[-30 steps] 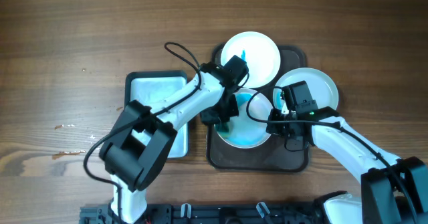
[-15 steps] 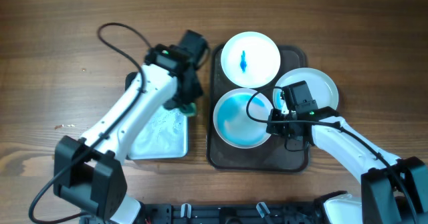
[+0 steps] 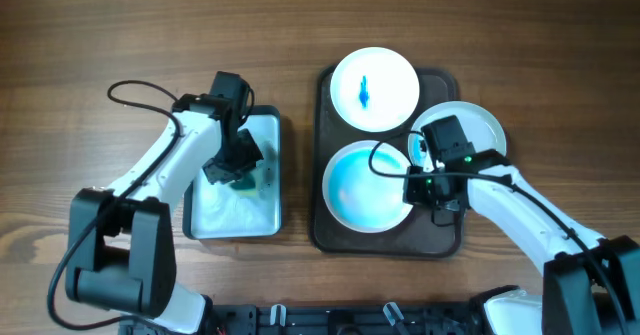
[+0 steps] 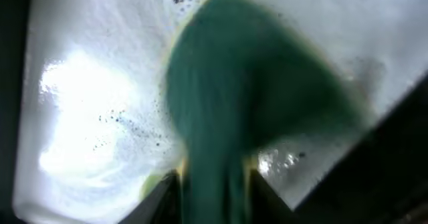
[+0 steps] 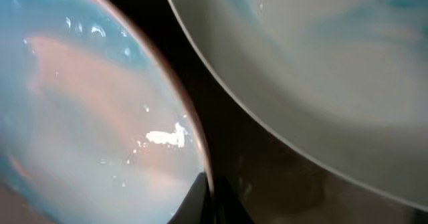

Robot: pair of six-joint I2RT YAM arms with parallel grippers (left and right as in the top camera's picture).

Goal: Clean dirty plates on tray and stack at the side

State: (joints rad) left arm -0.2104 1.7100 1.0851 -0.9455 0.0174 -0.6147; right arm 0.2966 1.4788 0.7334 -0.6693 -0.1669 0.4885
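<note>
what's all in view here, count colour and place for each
table: 1, brown wood, under everything
tray: 1, dark brown, right of centre
far plate: 1, white with blue streak, tray's far end
near plate: 1, white washed blue, tray's near end
right plate: 1, white, overlapping tray's right edge
basin: 1, dark rim, pale inside, left of tray
sponge: 1, green, over basin
left arm: 1, white and black, over basin
right arm: 1, white and black, over tray
left tool: 1, black, at sponge, grip unclear
right tool: 1, black, shut on near plate's rim
</note>
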